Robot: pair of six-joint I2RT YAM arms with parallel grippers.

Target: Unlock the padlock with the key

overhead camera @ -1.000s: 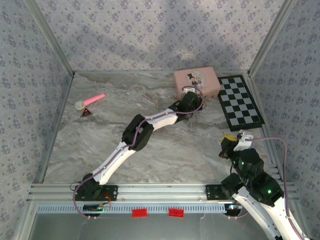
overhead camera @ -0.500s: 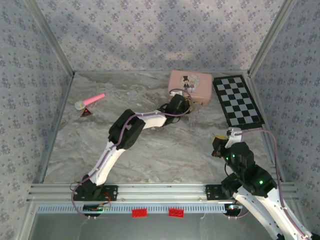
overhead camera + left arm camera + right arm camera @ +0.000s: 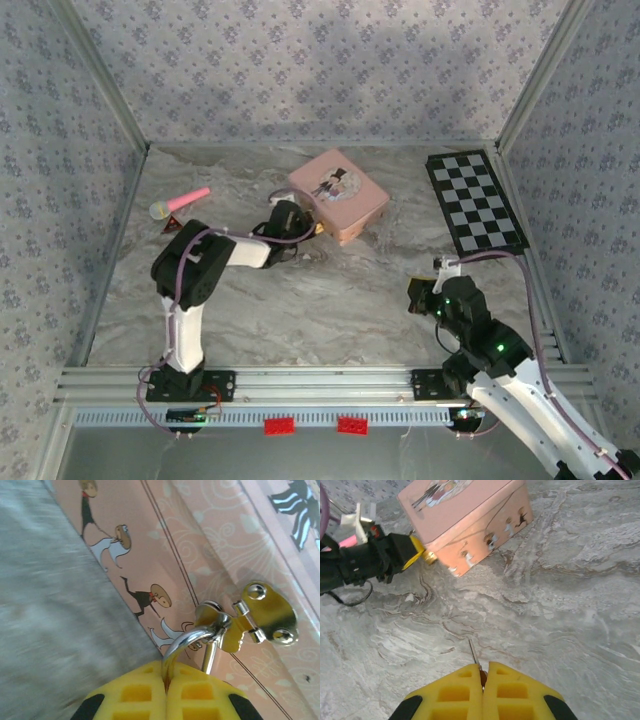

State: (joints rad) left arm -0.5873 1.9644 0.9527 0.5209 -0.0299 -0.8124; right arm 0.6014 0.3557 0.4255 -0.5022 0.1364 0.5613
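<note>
My left gripper (image 3: 165, 667) is shut on the padlock. Its brass body is hidden between the yellow pads, and its grey shackle (image 3: 192, 637) runs through the gold hasp (image 3: 265, 612) on the pink tin box (image 3: 210, 545). From above, the left gripper (image 3: 298, 228) sits at the box's (image 3: 338, 193) near-left corner. In the right wrist view a brass bit of the padlock (image 3: 429, 556) shows at that corner. My right gripper (image 3: 484, 667) is shut on the key, whose thin blade (image 3: 473, 656) sticks out over the marble floor, well short of the box (image 3: 465, 520). The right gripper (image 3: 420, 292) is at the right, near side.
A black-and-white checkered board (image 3: 476, 201) lies at the far right. A pink toy microphone (image 3: 180, 203) and a small red triangle (image 3: 173, 226) lie at the far left. Patterned walls close in the marble floor on three sides.
The left arm has folded back and dragged the pink box left and nearer, turning it. The right gripper with the key has shifted left.
</note>
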